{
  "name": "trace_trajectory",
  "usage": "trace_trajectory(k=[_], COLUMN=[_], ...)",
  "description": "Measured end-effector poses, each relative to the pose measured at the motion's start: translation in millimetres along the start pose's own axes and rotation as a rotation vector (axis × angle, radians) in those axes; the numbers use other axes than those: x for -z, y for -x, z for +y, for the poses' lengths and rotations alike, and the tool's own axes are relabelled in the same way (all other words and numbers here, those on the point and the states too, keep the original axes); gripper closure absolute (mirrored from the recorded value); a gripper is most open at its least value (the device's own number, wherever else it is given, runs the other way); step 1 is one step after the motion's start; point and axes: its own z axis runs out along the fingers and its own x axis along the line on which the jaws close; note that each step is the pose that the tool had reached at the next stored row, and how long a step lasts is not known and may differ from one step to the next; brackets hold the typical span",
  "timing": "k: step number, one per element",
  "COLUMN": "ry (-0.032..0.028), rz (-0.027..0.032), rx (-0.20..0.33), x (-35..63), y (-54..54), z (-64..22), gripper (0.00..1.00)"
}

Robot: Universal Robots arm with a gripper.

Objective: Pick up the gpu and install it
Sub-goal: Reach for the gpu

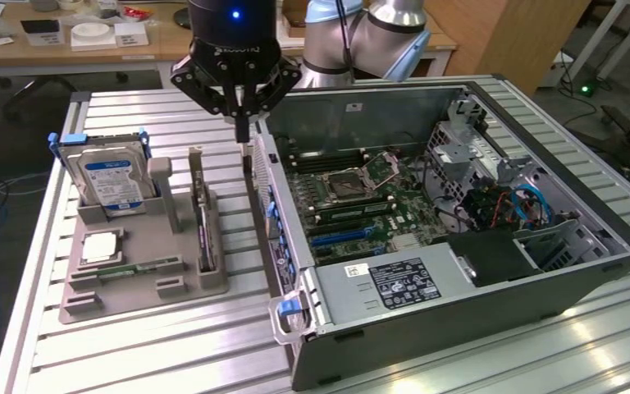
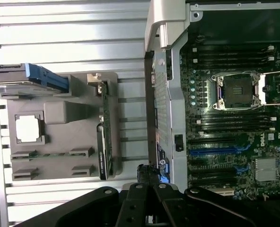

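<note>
gpu [image 1: 201,222], edge-up at seven o'clock of closed, empty gripper [image 1: 243,131]: probably light, stiff, fragile; take by top edge.

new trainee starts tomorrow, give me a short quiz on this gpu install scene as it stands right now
1. True or false: the gpu stands on edge in the grey tray.
2. The pincer is: A) open around the gpu; B) shut and empty, close to the computer case wall nearest the tray; C) shut on the gpu, lifting it.
3. Which part standing in the tray carries a blue label?
Key: 1 true; 2 B; 3 the hard drive.
</note>
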Motion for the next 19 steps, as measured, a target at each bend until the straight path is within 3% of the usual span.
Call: trace_trajectory(k=[19], ry=[-0.0001], rz=[0.0000], rx=[0.000], x=[0.3], y=[-7.1], z=[-2.8], gripper=[0.89])
